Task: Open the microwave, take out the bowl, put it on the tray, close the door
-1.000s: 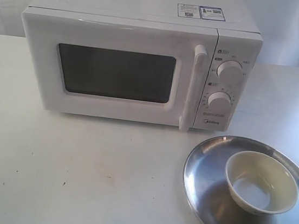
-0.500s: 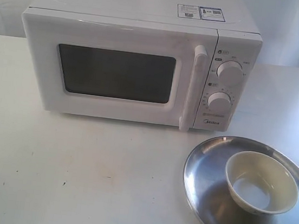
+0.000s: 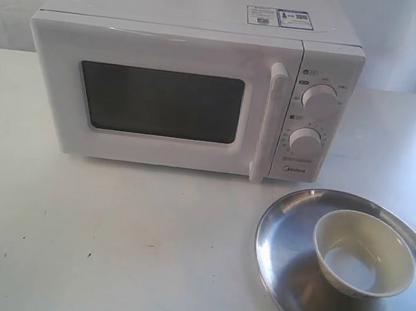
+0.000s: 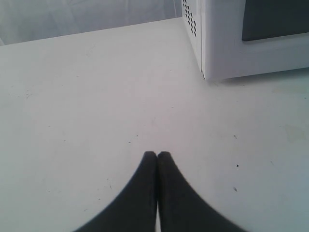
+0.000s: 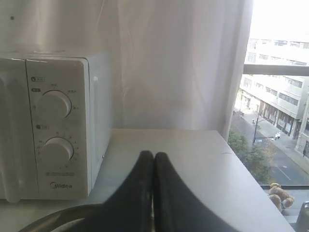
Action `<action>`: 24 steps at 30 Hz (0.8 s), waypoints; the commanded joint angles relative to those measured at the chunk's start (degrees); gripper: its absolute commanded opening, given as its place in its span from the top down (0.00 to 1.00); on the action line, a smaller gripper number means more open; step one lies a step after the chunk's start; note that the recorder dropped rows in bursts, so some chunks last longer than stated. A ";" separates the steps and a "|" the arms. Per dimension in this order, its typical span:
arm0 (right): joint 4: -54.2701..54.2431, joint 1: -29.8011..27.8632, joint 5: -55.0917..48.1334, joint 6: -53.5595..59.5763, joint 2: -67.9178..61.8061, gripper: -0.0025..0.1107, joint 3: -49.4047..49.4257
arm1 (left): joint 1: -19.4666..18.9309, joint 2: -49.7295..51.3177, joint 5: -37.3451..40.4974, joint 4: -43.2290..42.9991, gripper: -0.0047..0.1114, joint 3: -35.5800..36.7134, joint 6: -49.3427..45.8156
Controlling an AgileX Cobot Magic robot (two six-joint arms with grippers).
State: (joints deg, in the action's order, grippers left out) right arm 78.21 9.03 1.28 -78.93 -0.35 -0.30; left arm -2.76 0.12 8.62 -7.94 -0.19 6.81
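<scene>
The white microwave [image 3: 194, 85] stands at the back of the table, its door [image 3: 161, 100] shut flush, the bar handle [image 3: 270, 121] beside two dials. The cream bowl [image 3: 363, 254] sits upright on the silver tray [image 3: 283, 286] at the front right. No arm shows in the exterior view. My left gripper [image 4: 157, 154] is shut and empty over bare table, short of the microwave's corner [image 4: 207, 43]. My right gripper [image 5: 153, 155] is shut and empty, to the right of the microwave's dial panel [image 5: 55, 130], with the tray's rim [image 5: 53, 217] just below it.
The white table [image 3: 106, 242] spreads in front of and left of the microwave. A white curtain [image 5: 169, 63] hangs behind. The table's right edge [image 5: 241, 164] borders a window onto a street.
</scene>
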 commanded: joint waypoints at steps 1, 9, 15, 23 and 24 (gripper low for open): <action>-35.12 -0.39 -4.87 33.24 0.35 0.98 0.30 | 0.05 -0.12 -0.11 0.20 0.96 0.19 0.34; -77.77 -0.39 -7.98 78.93 0.35 0.98 0.30 | 0.05 -0.12 -0.11 0.20 0.96 0.19 0.34; -78.21 -0.39 -9.29 78.93 0.35 0.98 0.30 | 0.05 -0.12 -0.11 0.20 0.96 0.19 0.34; -78.21 -0.39 -11.49 78.93 0.35 0.98 0.30 | 0.05 -0.12 -0.11 0.20 0.96 0.19 0.34; -78.21 -0.39 -11.49 78.93 0.35 0.98 0.30 | 0.05 -0.12 -0.11 0.20 0.96 0.19 0.34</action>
State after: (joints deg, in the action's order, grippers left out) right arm 0.00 9.03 -10.27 -0.65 -0.35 -0.30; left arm -2.76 0.12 8.62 -7.94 -0.19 6.81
